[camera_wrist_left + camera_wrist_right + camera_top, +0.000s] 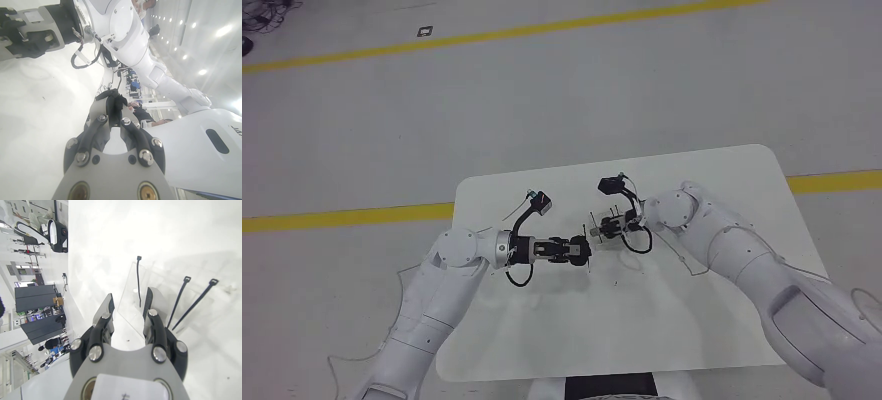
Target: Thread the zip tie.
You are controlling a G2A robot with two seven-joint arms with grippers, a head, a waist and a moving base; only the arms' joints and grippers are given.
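Note:
Both arms meet at the middle of the white table (722,330). My left gripper (113,98) is shut, and a black zip tie (110,94) sticks out bunched at its tips; from above the left gripper (585,250) sits just left of the right one. My right gripper (129,298) is open, with nothing between its fingers (148,300). Just beyond it stands a clear plastic holder (130,306) with one black zip tie (138,281) upright in it. Two more zip ties (179,298) lean beside the right gripper's finger. From above, the right gripper (606,229) hangs over the table's middle.
The right arm's wrist and cable (34,37) hang close in front of the left gripper. A small dark speck (617,283) lies on the table nearby. Bare table surface lies to the right and toward the front edge.

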